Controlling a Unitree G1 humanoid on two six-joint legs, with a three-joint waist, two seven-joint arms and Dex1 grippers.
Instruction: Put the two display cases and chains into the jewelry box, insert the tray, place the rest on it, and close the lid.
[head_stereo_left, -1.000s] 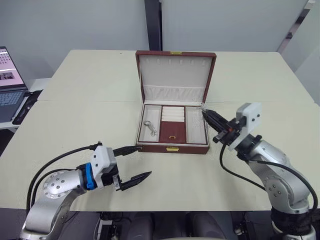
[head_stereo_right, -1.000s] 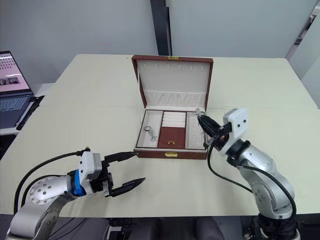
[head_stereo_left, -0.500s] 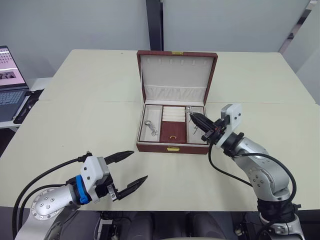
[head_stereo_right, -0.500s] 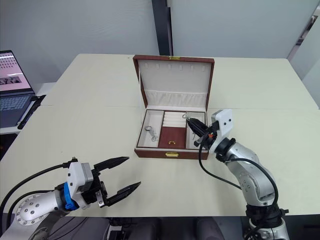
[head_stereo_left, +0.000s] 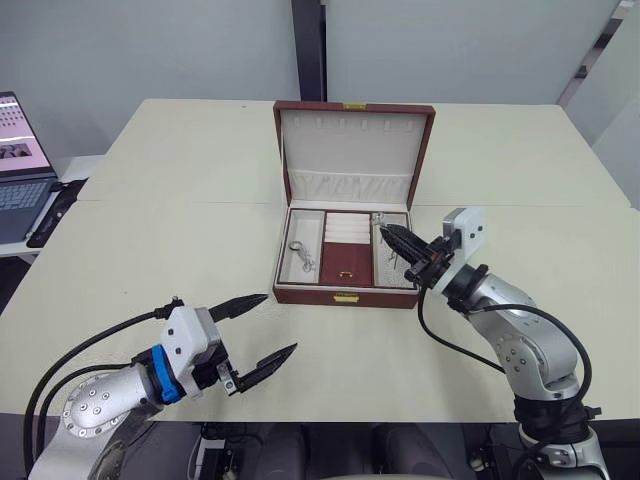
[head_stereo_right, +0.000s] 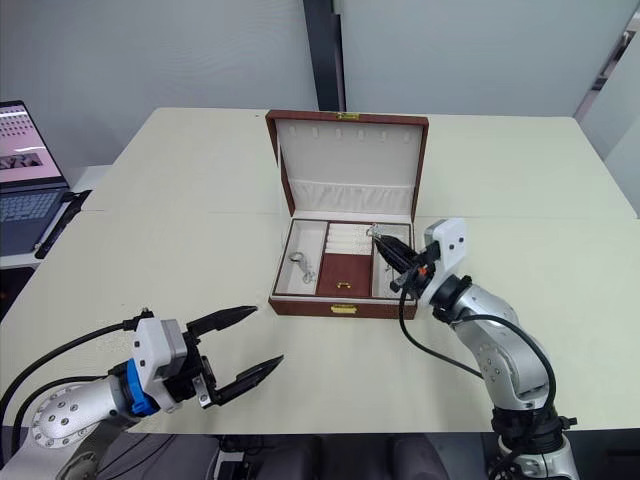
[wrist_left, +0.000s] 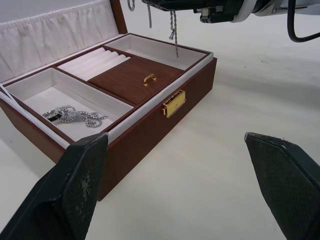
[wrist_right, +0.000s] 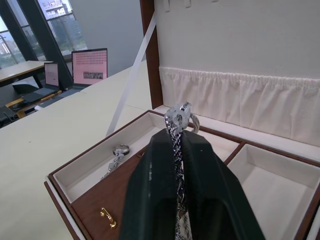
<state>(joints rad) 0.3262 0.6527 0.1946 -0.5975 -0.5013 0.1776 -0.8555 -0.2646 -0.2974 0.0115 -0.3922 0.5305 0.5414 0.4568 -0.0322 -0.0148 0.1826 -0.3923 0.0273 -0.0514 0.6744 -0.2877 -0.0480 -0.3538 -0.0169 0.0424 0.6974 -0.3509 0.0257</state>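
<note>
The large reddish-brown jewelry box with cream lining (head_stereo_left: 347, 262) sits open near the middle of the pale table (head_stereo_left: 150, 230), its long axis running across the robot's view and its gold front clasp (head_stereo_left: 345, 297) facing the robot. The hinged lid with its gathered cream pocket (head_stereo_left: 352, 152) stands upright at the back. The shallow tray with cream side cells and a red-brown centre cell (wrist_left: 131, 75) is seated in the box, long axis parallel to the box front.

A silver chain with a ring at one end (head_stereo_left: 300, 256) lies bunched in the tray's left compartment, roughly front to back.

The right gripper (head_stereo_left: 388, 233) hovers over the tray's right compartment, fingers pointing toward the box's left rear. Its two black fingers (wrist_right: 200, 170) are pinched together on a second silver chain (wrist_right: 177, 131) — the ring end pokes up past the fingertips, and in the left wrist view the loose length hangs straight down toward the right compartment, its lower end just above the lining.

The left gripper (head_stereo_left: 256, 328) is held above the table in front of the box's left corner, one fingertip close to it — fingers spread wide with nothing between them, pointing toward the box.

A laptop with a lit screen (head_stereo_left: 18, 165) stands off the table's far left edge.
</note>
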